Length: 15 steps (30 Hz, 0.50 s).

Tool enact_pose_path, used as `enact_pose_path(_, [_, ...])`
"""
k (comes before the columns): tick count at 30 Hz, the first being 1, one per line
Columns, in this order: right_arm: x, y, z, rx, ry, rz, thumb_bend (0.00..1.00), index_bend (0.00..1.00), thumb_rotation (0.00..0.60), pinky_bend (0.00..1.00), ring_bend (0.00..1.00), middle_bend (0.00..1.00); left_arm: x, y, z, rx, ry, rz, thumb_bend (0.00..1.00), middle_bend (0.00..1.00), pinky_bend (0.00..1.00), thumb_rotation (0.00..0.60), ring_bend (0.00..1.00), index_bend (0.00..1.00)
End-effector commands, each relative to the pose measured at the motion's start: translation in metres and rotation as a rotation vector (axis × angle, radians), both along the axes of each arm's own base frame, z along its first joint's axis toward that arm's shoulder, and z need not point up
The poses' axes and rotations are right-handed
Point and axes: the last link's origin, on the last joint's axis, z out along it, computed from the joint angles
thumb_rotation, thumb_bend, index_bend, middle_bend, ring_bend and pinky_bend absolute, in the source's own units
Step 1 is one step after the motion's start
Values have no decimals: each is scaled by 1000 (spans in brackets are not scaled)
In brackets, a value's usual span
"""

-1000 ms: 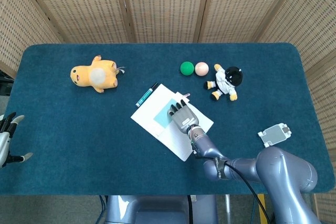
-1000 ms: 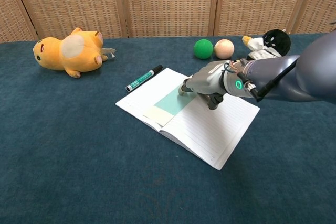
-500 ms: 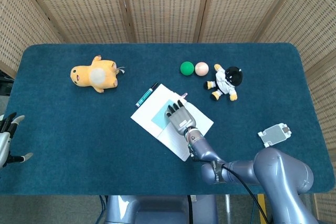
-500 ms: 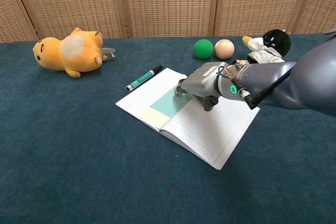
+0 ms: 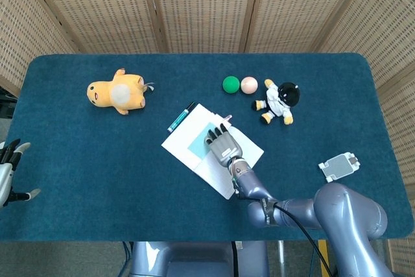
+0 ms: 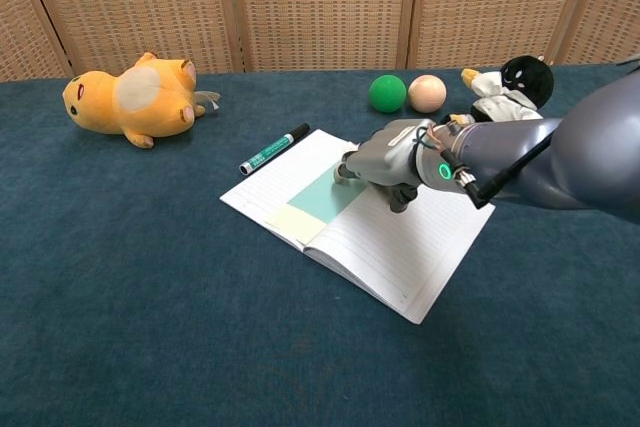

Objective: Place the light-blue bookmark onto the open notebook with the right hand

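One light-blue bookmark [image 6: 325, 192] is lying flat on the open notebook [image 6: 400, 247], its far end directly under the fingertips [image 5: 214, 135]. Right hand [image 5: 221, 144] is resting palm-down on the page, fingers extended and slightly spread, gripping nothing. Left hand [image 5: 8, 167] is hanging open at the table edge [image 5: 39, 225].

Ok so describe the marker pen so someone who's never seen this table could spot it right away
Start at the open notebook in the middle of the blue table. Along its far left edge, towards the yellow plush toy, lies the marker pen. It is the only thin stick-shaped thing there: green barrel, black cap.
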Motion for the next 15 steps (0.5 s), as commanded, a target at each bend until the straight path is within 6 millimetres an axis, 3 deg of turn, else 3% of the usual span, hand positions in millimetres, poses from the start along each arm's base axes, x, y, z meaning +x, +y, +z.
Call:
enact_pose_path(1, [1, 1, -1, 2, -2, 1, 1000, 85, 600, 0, 0, 41, 0, 0, 0, 0, 0, -1, 0, 0, 0, 600, 0, 0])
enact_pose_path(15, [10, 3, 2, -8, -29, 18, 1000, 85, 600, 0, 0, 41, -1, -1, 2, -3, 1, 8, 0, 0, 0, 600, 0, 0])
